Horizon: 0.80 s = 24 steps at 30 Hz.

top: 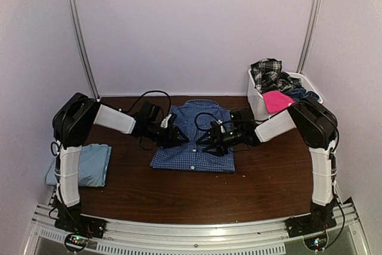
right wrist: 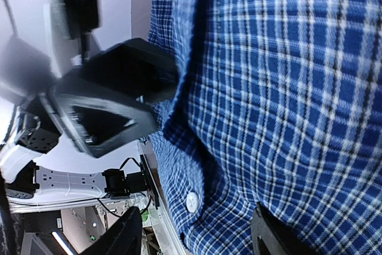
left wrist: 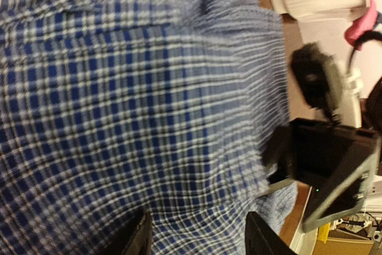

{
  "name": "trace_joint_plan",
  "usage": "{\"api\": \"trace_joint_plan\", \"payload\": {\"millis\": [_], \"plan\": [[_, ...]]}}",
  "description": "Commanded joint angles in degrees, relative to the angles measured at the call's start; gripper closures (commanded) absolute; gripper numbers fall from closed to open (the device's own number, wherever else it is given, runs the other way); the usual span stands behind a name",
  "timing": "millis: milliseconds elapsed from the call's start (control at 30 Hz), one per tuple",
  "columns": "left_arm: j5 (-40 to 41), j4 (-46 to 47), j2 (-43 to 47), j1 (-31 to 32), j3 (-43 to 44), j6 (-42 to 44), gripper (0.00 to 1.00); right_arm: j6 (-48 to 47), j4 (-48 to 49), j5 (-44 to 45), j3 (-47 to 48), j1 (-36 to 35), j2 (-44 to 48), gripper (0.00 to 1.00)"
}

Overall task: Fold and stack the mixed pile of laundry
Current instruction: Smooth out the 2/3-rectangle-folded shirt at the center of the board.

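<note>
Light blue T-shirt lies folded near-left of the blue small-check button shirt, well apart from it and partly hidden by the left arm. The button shirt lies flat on the brown table, mid-width. Left gripper is over the shirt's left side, jaws spread open, with check cloth under and between the fingers. Right gripper is over the shirt's right-centre, jaws also apart, cloth below, with a white button close by. The grippers face each other, close but apart. Far-right of the shirt is a white plastic basket holding a hot pink piece, dark navy pieces and a black-white plaid piece on top.
</note>
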State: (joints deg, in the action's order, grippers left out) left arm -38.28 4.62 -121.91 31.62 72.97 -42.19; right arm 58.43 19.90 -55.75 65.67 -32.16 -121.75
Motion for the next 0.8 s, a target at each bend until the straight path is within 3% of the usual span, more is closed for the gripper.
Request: {"api": "trace_joint_plan", "payload": {"millis": [0, 167, 267, 367, 467, 567, 767], "plan": [[0.40, 1.03, -0.66, 0.03, -5.47, -0.43, 0.46, -3.04, -3.64, 3.13, -2.37, 1.00, -1.62, 0.36], [-1.69, 2.77, 9.34, 0.84, -21.63, 0.60, 0.46, -10.03, -9.75, 1.12, -7.71, 0.52, 2.74, 0.36], [-1.58, -0.32, 17.83, 0.88, -26.58, 4.25, 0.45, -13.81, -12.52, -1.66, -9.62, -0.14, 9.60, 0.36], [-1.18, -6.73, 22.43, 0.54, -23.12, 9.41, 0.40, -10.94, -9.36, -5.06, -8.93, 0.01, 15.27, 0.35], [-1.79, -8.15, 20.28, -0.65, -17.44, 10.04, 0.40, -12.85, -12.13, -5.29, -3.13, 0.94, 15.07, 0.34], [-2.42, -7.34, 14.65, -1.43, -12.04, 9.42, 0.41, -16.63, -17.29, -4.70, 3.26, 2.28, 10.07, 0.35], [-3.12, -2.08, 5.05, -3.80, -4.89, 5.52, 0.43, -18.53, -17.23, -4.66, 12.55, 4.03, -2.89, 0.37]]}}
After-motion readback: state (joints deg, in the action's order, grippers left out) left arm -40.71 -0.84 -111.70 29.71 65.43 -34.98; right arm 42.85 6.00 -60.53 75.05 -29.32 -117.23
